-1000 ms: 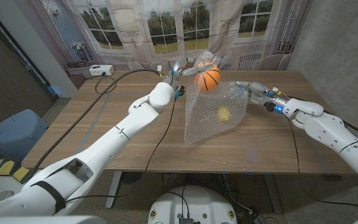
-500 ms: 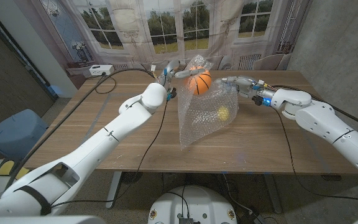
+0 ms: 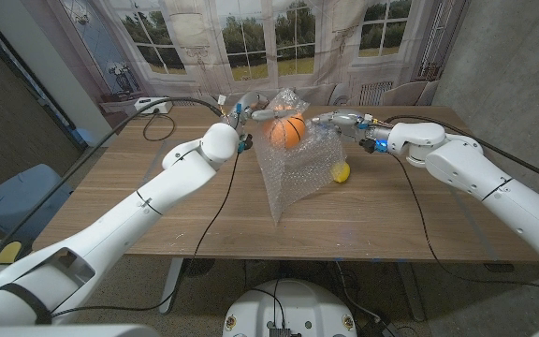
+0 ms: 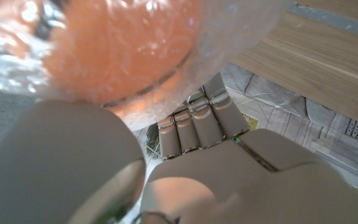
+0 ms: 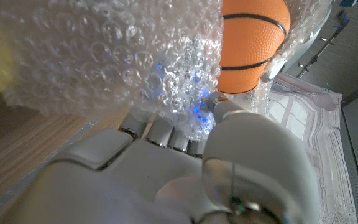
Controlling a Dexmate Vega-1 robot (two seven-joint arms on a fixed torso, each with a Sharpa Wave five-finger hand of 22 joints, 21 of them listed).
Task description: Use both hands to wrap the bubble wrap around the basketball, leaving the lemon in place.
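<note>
Since the earlier frames we see both hands and the bundle shifted toward picture left, uncovering the lemon (image 3: 342, 172) at center right. From the sheet's low corner at frame center up to the basketball (image 3: 287, 130) at upper center, the bubble wrap (image 3: 293, 168) hangs gripped by the left hand (image 3: 251, 109) and right hand (image 3: 337, 120). We count one ball, one sheet, one lemon; the trailing sheet could drag the lemon, or a loosened grip drop the ball.

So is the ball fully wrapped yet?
Not fully. The bubble wrap drapes around the ball, but bare orange shows in the right wrist view.
</note>
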